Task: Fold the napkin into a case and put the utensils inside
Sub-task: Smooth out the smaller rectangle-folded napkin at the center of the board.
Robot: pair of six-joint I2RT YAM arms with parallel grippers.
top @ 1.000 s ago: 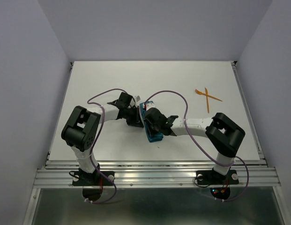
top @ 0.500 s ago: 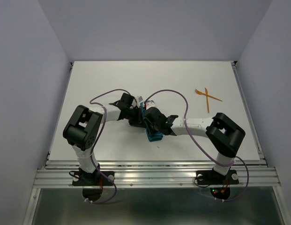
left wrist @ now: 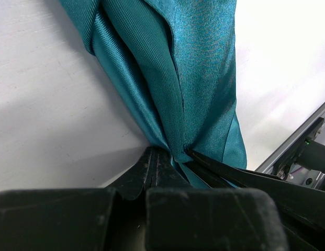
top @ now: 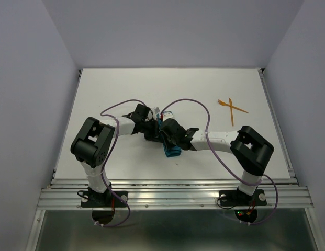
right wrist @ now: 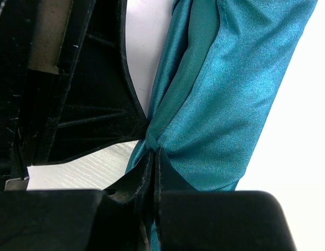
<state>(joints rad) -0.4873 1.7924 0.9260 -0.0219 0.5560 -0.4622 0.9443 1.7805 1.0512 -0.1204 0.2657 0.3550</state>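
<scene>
Pinched shut, the left gripper [left wrist: 171, 155] clamps a bunched fold of the napkin [left wrist: 199, 78], whose teal cloth runs away from the fingertips in long pleats. The right gripper [right wrist: 153, 151] is likewise closed tight on a gathered edge of the same cloth. Both meet near the middle of the table [top: 204, 86], with the napkin a narrow strip between them, its near end poking out. The utensils [top: 231, 109] lie crossed at the far right, well apart from the napkin.
</scene>
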